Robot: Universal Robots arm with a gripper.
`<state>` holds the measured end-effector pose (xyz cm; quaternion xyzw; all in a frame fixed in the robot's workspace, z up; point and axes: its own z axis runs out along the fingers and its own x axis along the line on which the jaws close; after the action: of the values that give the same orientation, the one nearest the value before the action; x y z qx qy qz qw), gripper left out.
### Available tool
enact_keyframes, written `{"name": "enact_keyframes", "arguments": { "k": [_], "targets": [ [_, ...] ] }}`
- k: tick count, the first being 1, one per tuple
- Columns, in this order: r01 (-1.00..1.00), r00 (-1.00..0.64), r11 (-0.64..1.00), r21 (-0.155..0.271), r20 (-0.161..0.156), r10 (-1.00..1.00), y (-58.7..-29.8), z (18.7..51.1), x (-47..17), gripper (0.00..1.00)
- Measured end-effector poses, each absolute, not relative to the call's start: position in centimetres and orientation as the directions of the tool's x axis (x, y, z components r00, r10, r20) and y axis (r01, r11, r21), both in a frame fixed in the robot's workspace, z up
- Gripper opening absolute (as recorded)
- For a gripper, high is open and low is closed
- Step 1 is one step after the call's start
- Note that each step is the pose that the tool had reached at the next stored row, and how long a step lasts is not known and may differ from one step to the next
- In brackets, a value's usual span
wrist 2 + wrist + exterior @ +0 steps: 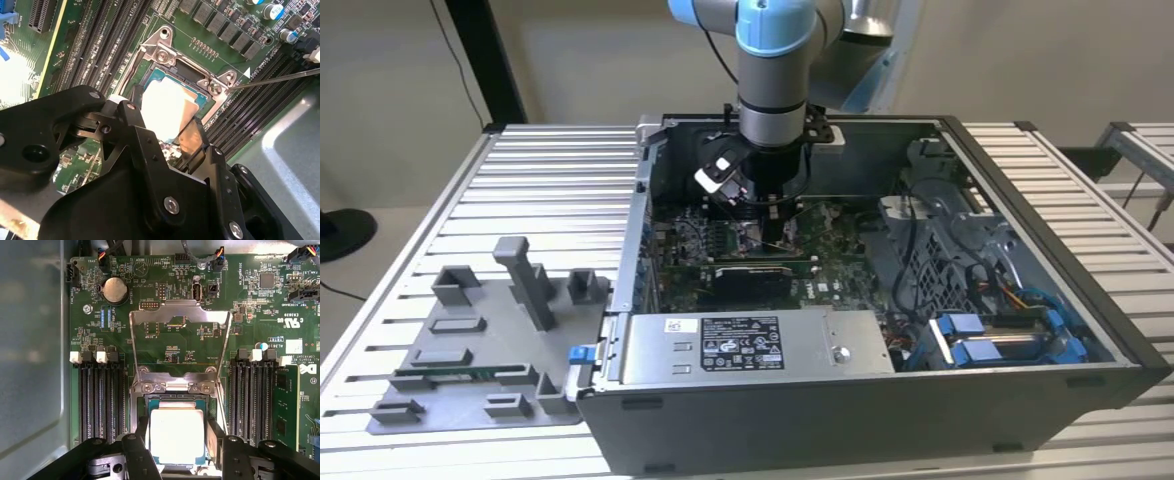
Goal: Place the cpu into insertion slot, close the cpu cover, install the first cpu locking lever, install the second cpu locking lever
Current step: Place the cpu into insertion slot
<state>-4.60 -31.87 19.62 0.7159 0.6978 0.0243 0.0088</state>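
Observation:
The silvery cpu lies flat in the insertion slot on the green board; it also shows in the second wrist view as the cpu within the slot's metal rim. My gripper straddles it, with one dark finger against each side edge, so it looks shut on the chip. The cpu cover stands swung open beyond the slot. A thin lever rod runs away from one corner of the slot. In the exterior view my gripper reaches down into the open computer case.
Rows of memory slots flank the socket on both sides. The case's grey wall is close by. A power supply with a label and blue drive brackets fill the case front. A grey fixture plate lies on the slatted table.

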Motion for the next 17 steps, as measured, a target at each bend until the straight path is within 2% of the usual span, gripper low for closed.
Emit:
{"name": "enact_keyframes", "arguments": {
  "k": [13,14,17],
  "targets": [
    [0.999,0.025,-0.026,0.047,0.023,0.999,-31.86,19.61,-4.59,0.00],
    [0.999,0.025,-0.026,0.047,0.024,0.999,-31.84,19.57,-4.58,1.00],
    [0.999,0.025,-0.026,0.047,0.023,0.999,-31.86,19.61,-4.60,1.00]
  ]
}}
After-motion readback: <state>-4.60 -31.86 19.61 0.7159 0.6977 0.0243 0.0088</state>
